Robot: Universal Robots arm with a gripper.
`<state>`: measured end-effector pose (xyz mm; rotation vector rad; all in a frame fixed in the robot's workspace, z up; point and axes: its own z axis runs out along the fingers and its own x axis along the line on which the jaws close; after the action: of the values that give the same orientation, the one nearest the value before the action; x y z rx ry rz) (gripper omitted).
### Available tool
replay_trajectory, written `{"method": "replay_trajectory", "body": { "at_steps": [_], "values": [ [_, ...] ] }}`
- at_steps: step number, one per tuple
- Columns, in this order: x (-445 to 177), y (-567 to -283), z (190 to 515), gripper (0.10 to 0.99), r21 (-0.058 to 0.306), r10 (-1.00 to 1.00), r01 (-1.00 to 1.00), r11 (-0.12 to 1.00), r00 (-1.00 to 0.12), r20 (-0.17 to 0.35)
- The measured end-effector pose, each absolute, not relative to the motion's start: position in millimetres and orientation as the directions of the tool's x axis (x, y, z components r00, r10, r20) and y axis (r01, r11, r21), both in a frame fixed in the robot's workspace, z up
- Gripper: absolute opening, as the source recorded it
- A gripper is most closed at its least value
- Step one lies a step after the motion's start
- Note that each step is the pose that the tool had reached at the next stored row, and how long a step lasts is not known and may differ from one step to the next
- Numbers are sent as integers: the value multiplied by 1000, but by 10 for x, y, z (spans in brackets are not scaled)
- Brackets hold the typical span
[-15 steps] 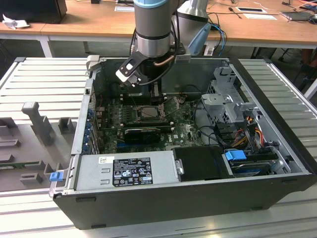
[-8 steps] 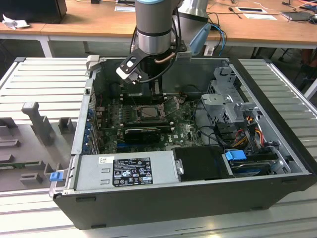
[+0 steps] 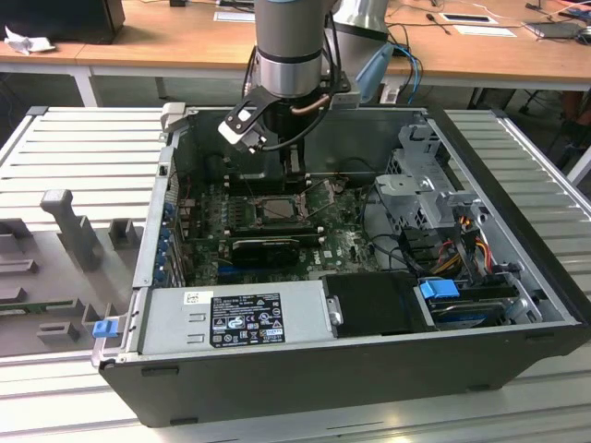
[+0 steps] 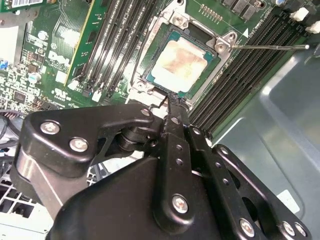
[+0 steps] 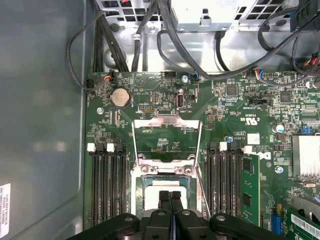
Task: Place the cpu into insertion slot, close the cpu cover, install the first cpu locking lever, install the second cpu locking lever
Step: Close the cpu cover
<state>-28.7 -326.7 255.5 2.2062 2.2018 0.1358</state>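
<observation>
Open black computer case on slatted metal table | labelled grey power supply along near wall | drive cage toward exterior view's right | memory slots, coin battery, black cables | wooden desk behind

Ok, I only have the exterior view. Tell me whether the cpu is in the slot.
Observer: It is. In the second wrist view the cpu lies flat in the insertion slot.
Operator: Now give me the cpu cover.
Observer: Open. In the first wrist view the cpu cover is swung back off the slot, on the side of the coin cell.
Operator: Report the fingers too.
Observer: In both wrist views the fingers are pressed together with nothing between them, by the slot's edge.
</observation>
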Motion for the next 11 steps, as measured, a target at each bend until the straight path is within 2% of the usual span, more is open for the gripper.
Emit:
{"method": "replay_trajectory", "body": {
  "at_steps": [11],
  "values": [
    [-144,-3267,2581,106,77,999,997,-4,0,46]
  ]
}}
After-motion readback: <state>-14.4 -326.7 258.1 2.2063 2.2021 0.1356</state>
